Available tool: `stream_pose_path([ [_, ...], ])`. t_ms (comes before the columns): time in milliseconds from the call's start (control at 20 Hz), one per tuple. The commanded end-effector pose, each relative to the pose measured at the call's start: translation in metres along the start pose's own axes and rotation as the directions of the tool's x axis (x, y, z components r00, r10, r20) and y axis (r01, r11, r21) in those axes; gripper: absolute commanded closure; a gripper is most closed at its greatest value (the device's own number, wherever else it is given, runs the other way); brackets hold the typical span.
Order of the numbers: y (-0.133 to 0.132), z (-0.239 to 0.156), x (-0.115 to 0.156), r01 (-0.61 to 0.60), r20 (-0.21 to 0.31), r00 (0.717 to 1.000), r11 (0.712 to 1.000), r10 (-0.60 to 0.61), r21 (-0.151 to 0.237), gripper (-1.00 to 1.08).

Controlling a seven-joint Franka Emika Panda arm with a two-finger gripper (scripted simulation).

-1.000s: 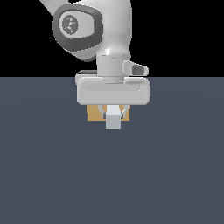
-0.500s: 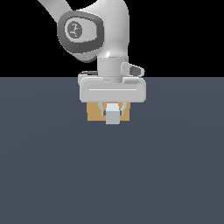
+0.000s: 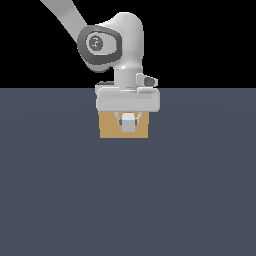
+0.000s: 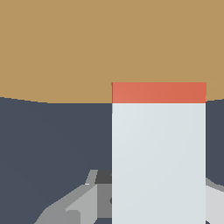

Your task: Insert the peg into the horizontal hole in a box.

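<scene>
The gripper [image 3: 128, 120] is pinched on the peg [image 3: 128, 124], its two fingers pressed against the bar's opposite flat sides near the pale grey-white end that faces the exterior camera. In the wrist view a finger [image 4: 81, 199] shows on each side of the white shaft, and the peg [image 4: 158, 157] runs forward from the hand to its red-orange end section [image 4: 158, 92], which meets the tan box [image 4: 65, 48] (only a short band of red shows, so the tip looks partly entered, though the hole itself is hidden behind the peg).

The peg looks like a stiff, straight, square bar, probably light for this hand. Its flat parallel faces suit a two-finger pinch, and being smooth it could slide lengthwise in the grip if the tip binds on the hole's edge. The hold on the white part, well back from the red tip, leaves the front free to enter.

The box [image 3: 107, 127] sits on the dark grey floor [image 3: 128, 200], directly behind the gripper in the exterior view.
</scene>
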State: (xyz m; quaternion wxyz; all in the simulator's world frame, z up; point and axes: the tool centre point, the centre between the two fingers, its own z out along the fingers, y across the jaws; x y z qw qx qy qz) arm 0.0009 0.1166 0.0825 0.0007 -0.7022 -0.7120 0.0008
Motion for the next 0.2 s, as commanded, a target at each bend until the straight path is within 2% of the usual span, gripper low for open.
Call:
stream_pose_path([
  [0, 0.0018, -0.0017, 0.0066, -0.003, 0.000, 1.000, 1.000, 0.003, -0.003, 1.08],
  [150, 0.0027, -0.0020, 0.0077, -0.002, 0.000, 1.000, 1.000, 0.002, -0.004, 1.08],
])
